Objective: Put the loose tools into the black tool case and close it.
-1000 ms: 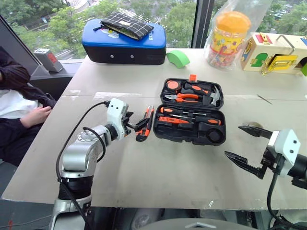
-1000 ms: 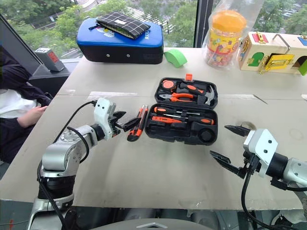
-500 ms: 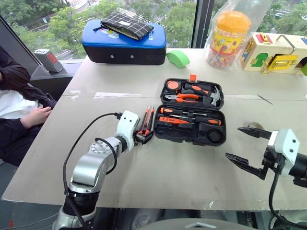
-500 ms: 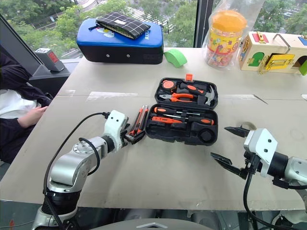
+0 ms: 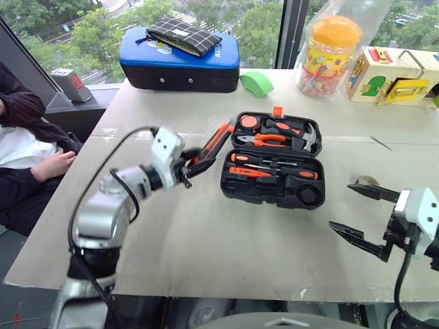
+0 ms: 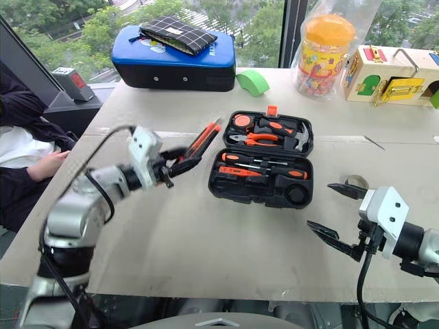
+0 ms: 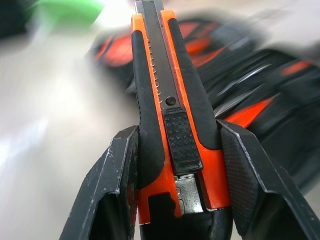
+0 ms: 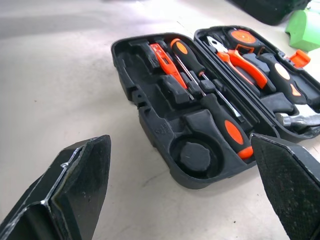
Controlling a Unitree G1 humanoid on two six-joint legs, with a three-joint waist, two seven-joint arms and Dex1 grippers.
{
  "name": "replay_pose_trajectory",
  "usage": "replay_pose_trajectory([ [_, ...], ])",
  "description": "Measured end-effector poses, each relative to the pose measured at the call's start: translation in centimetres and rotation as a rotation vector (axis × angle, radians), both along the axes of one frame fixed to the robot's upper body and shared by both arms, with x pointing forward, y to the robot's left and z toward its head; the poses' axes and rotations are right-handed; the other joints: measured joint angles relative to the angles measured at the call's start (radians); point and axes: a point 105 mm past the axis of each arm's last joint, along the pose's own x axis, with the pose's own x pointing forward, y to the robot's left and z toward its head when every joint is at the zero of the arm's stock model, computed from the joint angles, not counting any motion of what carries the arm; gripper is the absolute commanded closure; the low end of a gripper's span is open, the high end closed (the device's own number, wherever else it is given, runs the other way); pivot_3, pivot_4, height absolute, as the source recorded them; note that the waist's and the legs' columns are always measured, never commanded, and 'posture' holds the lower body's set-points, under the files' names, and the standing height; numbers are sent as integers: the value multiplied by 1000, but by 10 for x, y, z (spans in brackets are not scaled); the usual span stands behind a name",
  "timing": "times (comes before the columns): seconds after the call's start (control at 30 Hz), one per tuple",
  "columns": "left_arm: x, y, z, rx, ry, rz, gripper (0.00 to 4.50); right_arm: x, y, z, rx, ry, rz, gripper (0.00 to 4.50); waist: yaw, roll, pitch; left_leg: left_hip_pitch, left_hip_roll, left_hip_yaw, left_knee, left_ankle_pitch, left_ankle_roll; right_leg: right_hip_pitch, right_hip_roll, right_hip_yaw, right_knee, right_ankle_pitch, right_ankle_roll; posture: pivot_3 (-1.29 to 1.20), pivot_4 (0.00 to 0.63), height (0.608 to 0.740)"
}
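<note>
Utility knife held beside the open tool case

Left pincer (image 5: 191, 164) grips the utility knife (image 5: 211, 145) above the counter (image 5: 226, 233), beside the tool case (image 5: 273, 168); right pincer (image 5: 362, 212) gapes empty.

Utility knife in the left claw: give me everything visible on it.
The utility knife is a slim orange body with black rubbery grip panels, a ribbed black slider and a notched centre track. The left claw clamps its rear end between both black fingers. It is lifted clear of the table, tip angled up toward the open black tool case, touching nothing else.
</note>
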Motion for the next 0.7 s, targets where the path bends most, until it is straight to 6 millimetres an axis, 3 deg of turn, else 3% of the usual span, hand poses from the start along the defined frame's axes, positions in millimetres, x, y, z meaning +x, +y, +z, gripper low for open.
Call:
replay_pose_trajectory([
  [0.07, -7, -16, 0, 51, 0, -166, 2815, -1, -3, 5, -6, -11, 2, 0, -4, 0, 0, 1, 0, 1, 0, 0, 0, 0, 0, 1, 0, 0, 0, 0, 150, 740],
  [0.13, -11, -35, -21, 160, 32, -373, 2815, -3, -8, 8, -22, -12, 7, 0, -12, 0, 0, 1, 1, 1, -1, 0, 0, 0, 1, 1, 0, 0, 0, 0, 150, 740],
  [0.33, 2, -61, -59, 371, 19, -566, 2815, -9, -12, 10, -51, -9, -11, 0, -24, -1, 1, 0, 1, 0, -1, -2, 4, 0, 1, 1, 0, 0, 0, 0, 150, 740],
  [0.7, 19, -62, -65, 518, -51, -638, 2815, -25, -7, 5, -49, 18, -46, 0, -26, -1, 1, 0, 1, 0, 1, -2, 5, 0, 2, 0, 1, 0, 1, 0, 150, 740],
])
